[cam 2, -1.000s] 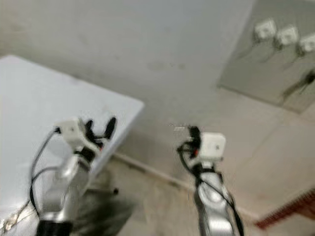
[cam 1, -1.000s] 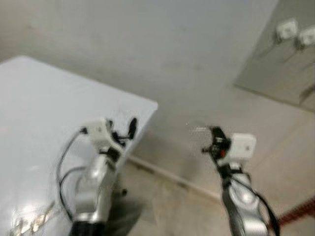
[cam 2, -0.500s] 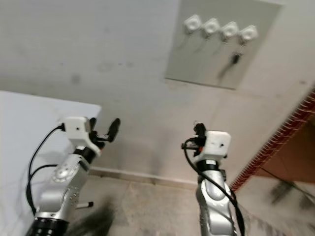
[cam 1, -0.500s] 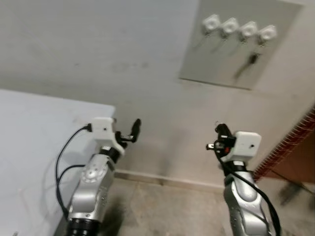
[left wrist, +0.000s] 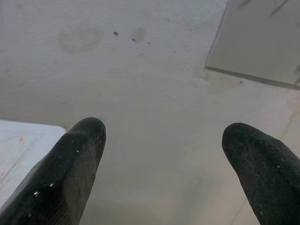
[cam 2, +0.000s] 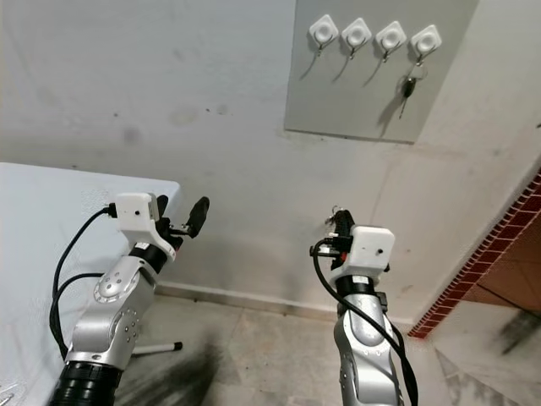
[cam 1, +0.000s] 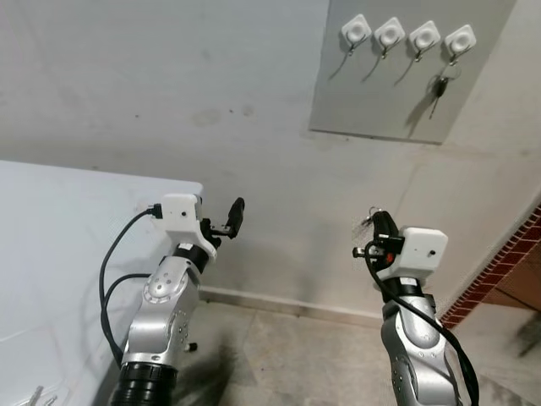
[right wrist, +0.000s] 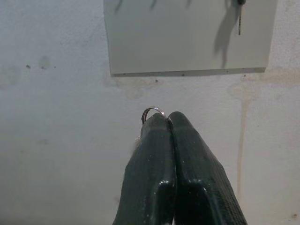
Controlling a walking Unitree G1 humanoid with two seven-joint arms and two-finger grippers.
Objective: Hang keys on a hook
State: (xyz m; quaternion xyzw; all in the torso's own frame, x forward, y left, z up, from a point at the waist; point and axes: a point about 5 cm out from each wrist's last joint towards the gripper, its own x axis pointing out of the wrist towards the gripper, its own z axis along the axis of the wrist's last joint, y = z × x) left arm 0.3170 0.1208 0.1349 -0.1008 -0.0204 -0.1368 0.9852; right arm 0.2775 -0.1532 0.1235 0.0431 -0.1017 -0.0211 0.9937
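The right gripper was raised in front of the wall with its two fingers pressed tight together, nipping a small metal key ring at the tips — well below the grey board and its row of four white hooks. The hook farthest right already carried a dark key. The left gripper was up beside the white table — fingers spread wide, holding nothing.
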